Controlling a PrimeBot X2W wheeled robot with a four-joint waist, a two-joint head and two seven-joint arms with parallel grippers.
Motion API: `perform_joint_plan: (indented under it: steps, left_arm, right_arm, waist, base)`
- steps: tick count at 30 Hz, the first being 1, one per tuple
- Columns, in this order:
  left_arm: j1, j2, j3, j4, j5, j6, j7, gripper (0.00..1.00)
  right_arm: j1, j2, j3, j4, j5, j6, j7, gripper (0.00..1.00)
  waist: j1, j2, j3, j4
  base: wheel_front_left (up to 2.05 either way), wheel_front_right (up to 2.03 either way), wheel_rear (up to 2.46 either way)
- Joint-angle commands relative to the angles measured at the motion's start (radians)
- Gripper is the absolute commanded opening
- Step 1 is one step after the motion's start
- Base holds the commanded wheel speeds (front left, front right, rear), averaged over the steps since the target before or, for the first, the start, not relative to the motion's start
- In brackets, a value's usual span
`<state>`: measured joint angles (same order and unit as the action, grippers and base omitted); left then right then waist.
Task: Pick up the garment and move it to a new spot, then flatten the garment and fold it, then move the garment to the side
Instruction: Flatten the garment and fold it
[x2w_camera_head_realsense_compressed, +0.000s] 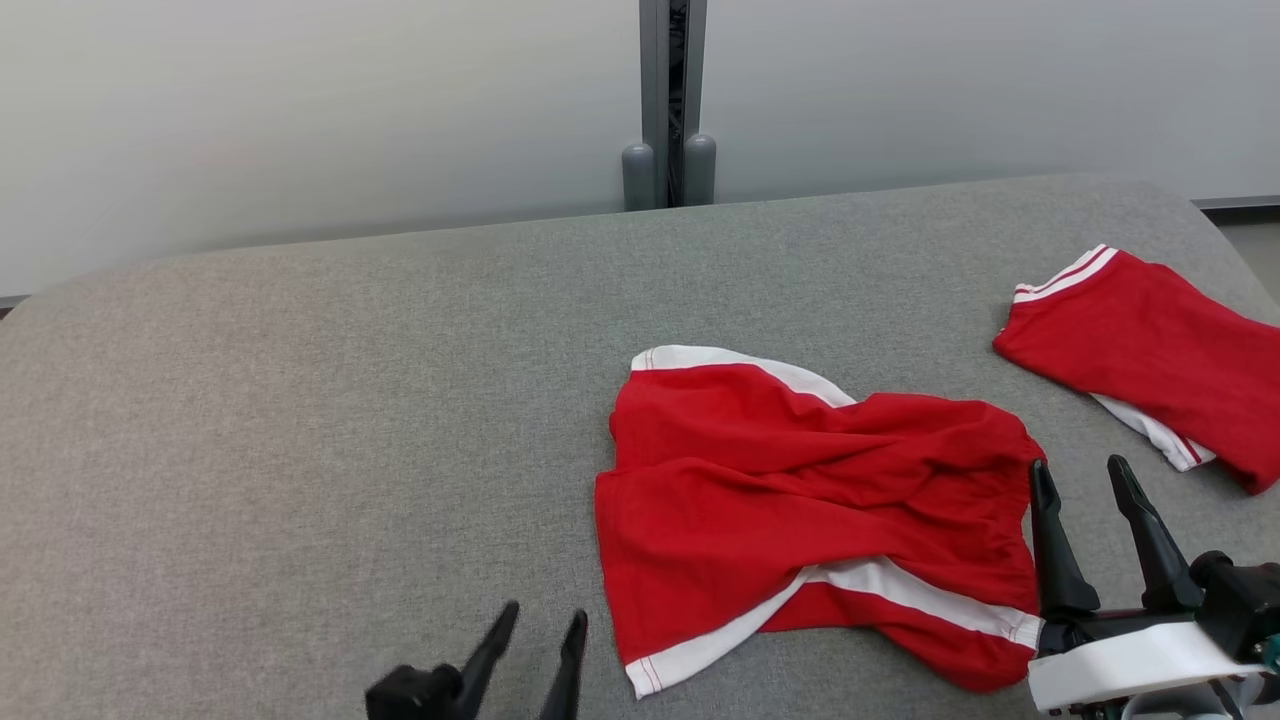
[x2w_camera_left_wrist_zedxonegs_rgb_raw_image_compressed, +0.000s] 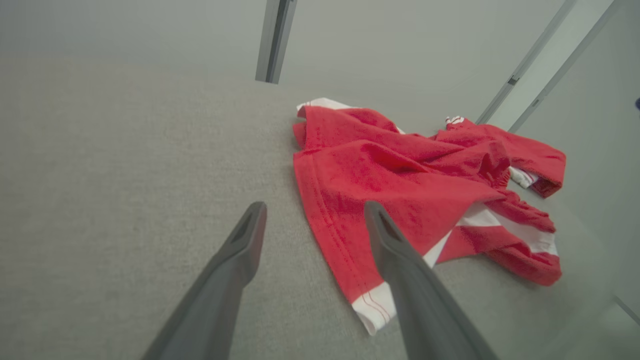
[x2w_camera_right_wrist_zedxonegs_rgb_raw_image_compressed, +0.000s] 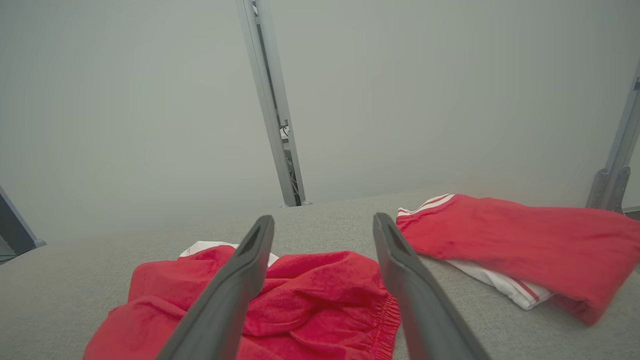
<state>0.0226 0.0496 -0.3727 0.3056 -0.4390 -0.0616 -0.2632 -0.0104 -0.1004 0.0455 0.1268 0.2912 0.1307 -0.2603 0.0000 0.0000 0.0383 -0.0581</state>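
- Grey cloth-covered table (x2w_camera_head_realsense_compressed: 300, 450), rounded at the far corners.
- Folded red garment (x2w_camera_head_realsense_compressed: 1150, 350) with white trim, lying near the table's right edge.
- Grey post (x2w_camera_head_realsense_compressed: 670, 100) against a pale wall (x2w_camera_head_realsense_compressed: 300, 100).

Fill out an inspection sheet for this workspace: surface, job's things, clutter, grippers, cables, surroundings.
Surface: grey fabric-covered table, rounded far corners, no stains seen.
Job's things: crumpled red garment with white trim, lying right of centre, not flattened or folded.
Clutter: folded red garment at the table's right edge, apart from the crumpled one.
Grippers: left gripper open and holding nothing, just left of the crumpled garment's near corner. Right gripper open and holding nothing, at that garment's right edge; contact cannot be told.
Cables: nothing seen on the table.
Surroundings: pale wall behind the table, with a grey post at its middle.
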Motion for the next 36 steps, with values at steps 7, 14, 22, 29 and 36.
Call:
perform_joint_plan:
  steps: [7, 14, 22, 29, 36]
  left_arm:
    - [-0.029, 0.003, -0.119, 0.149, -0.020, -0.038, 0.003, 1.00]
    - [-0.077, 0.004, -0.214, 0.209, -0.057, -0.056, 0.022, 1.00]
    - [-0.126, 0.004, -0.260, 0.276, -0.128, -0.026, 0.040, 1.00]
    - [-0.153, 0.004, -0.316, 0.318, -0.206, -0.016, 0.057, 1.00]
    - [-0.180, 0.004, -0.344, 0.350, -0.255, -0.007, 0.041, 1.00]
  right_arm:
    - [-0.007, 0.003, -0.009, 0.016, 0.000, 0.001, -0.007, 1.00]
    - [-0.016, 0.003, 0.003, 0.031, -0.006, 0.001, -0.007, 1.00]
    - [-0.022, -0.003, 0.009, 0.037, -0.005, 0.001, -0.007, 1.00]
    - [-0.026, -0.006, 0.012, 0.038, -0.006, 0.001, -0.007, 1.00]
    - [-0.028, -0.006, 0.010, 0.035, -0.009, 0.001, -0.007, 1.00]
  waist:
    - [0.0000, 0.0000, 0.021, -0.006]
    - [0.0000, 0.0000, 0.036, -0.016]
    - [0.0000, 0.0000, 0.043, -0.036]
    - [0.0000, 0.0000, 0.049, -0.044]
    - [0.0000, 0.0000, 0.058, -0.045]
  base:
    - [0.00, 0.00, 0.00]
    - [0.00, 0.00, 0.00]
    - [0.00, 0.00, 0.00]
    - [0.00, 0.00, 0.00]
    - [0.00, 0.00, 0.00]
